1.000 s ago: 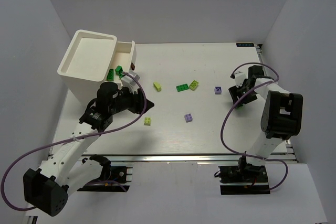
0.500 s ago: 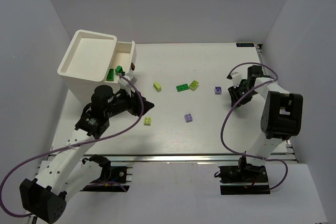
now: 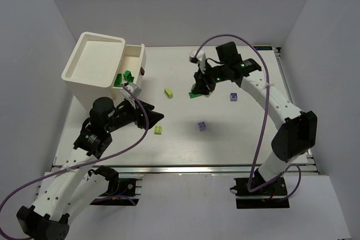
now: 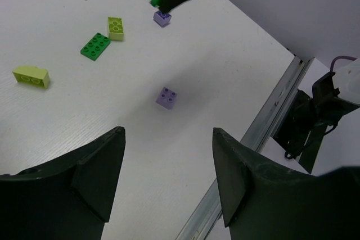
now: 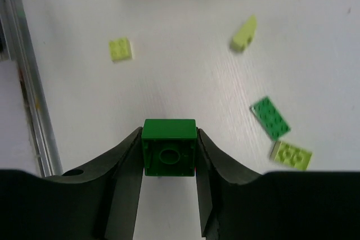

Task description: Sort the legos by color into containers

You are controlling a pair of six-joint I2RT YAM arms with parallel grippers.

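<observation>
clamping a dark green brick (image 5: 169,149) in the right gripper (image 5: 169,137), up over the table (image 3: 253,133), near a green plate (image 5: 270,117) and a lime brick (image 5: 291,154). left gripper (image 4: 167,139) released, jaws wide, high over the table, lavender brick (image 4: 166,98) loose ahead. more green bricks (image 3: 125,77) in the pulled-out drawers (image 3: 135,60) of the box (image 3: 93,66).
</observation>
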